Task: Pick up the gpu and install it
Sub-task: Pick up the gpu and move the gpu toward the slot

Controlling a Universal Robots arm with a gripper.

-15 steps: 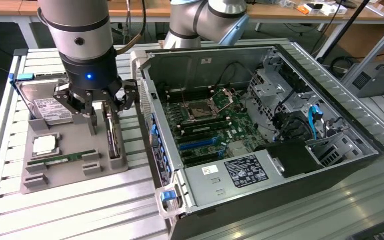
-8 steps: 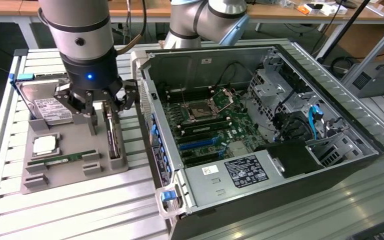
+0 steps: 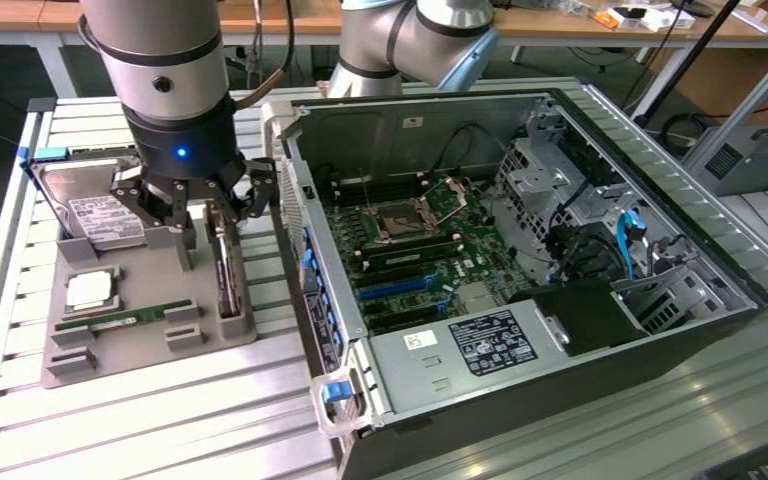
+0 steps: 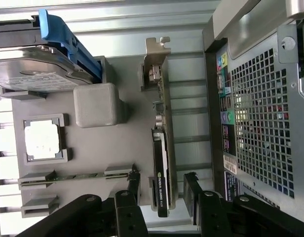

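Observation:
The gpu (image 3: 228, 275) stands on its long edge in a slot of the grey holder tray (image 3: 144, 355), left of the open computer case (image 3: 411, 125) in the exterior view. In the wrist view the gpu (image 4: 161, 163) is a thin black card with a silver bracket (image 4: 154, 64) at its far end. My gripper (image 3: 217, 228) hangs low over the tray and is open. Its fingertips (image 4: 133, 183) straddle the near end of the card, with a small gap on each side. The motherboard (image 3: 424, 250) lies exposed inside the case, with blue slots (image 3: 398, 290) near its lower edge.
On the same tray sit a hard drive (image 3: 91, 205) with a blue caddy, a processor chip (image 3: 91, 290) and a green RAM stick (image 3: 124, 318). The case's perforated rear wall (image 4: 263, 113) stands close beside the card. Blue cables (image 3: 624, 235) hang inside the case.

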